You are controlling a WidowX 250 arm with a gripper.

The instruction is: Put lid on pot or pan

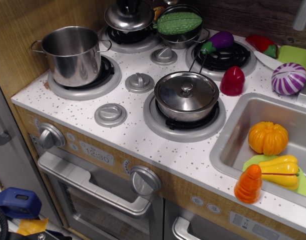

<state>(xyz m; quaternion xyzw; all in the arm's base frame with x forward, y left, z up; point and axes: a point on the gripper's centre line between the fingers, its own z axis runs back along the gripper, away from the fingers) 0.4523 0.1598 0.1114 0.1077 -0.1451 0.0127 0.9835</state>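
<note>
Up at the back of the toy stove, the lid (128, 17) hangs level above the rear left burner (128, 37), its shiny steel dome showing clear of the black grate beneath. The gripper (128, 5) comes down onto the middle of it from the top edge of the view, where most of it is cut off, so I cannot tell whether its fingers are closed on the knob or merely over it. The tall pot (73, 53) stands open on the front left burner, well apart from the lid and nearer the wooden side wall. On the front right burner sits the long-handled pan (187, 97) with its own wider knobbed lid already on. Just right of the raised lid, a green bumpy gourd (179, 22) lies across a steel bowl, and a purple eggplant (219, 40) rests on the rear right burner. A red pepper (233, 81) stands beside the pan. In the sink (233, 130), an orange pumpkin (268, 138) sits near the back.
</note>
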